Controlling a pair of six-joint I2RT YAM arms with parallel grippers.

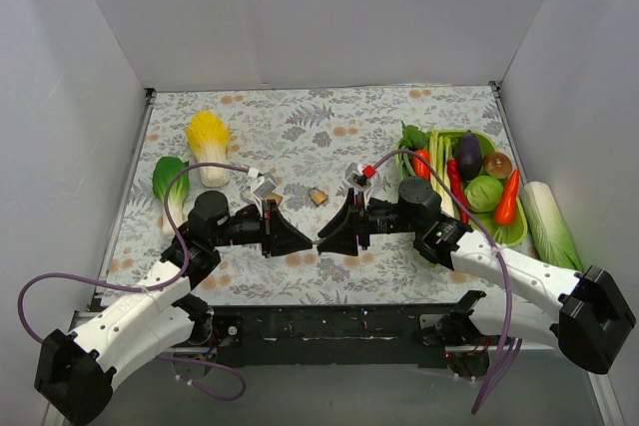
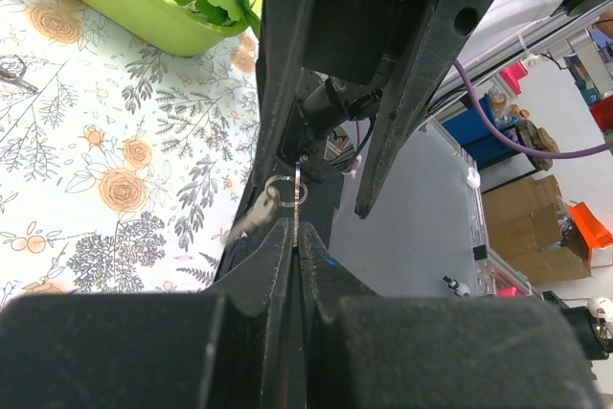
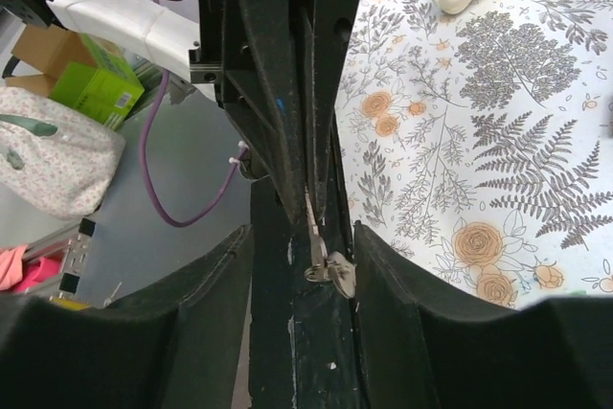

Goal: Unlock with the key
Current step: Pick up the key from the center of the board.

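A small brass padlock (image 1: 318, 197) lies on the floral cloth, just beyond the point where the two grippers meet tip to tip. My left gripper (image 1: 303, 240) (image 2: 295, 227) is shut on a thin silver key (image 2: 297, 200), which sticks out edge-on from between its fingertips. A ring with a second key (image 2: 257, 215) hangs from it. My right gripper (image 1: 324, 236) (image 3: 302, 237) faces the left one and stands open. In the right wrist view the key (image 3: 310, 217) and its ring (image 3: 330, 270) sit between the spread fingers, close to the right finger.
A green tray (image 1: 519, 231) of toy vegetables stands at the right, with a long white-green vegetable (image 1: 547, 221) beside it. A napa cabbage (image 1: 207, 142) and a bok choy (image 1: 170, 187) lie at the left. Grey walls close in the table.
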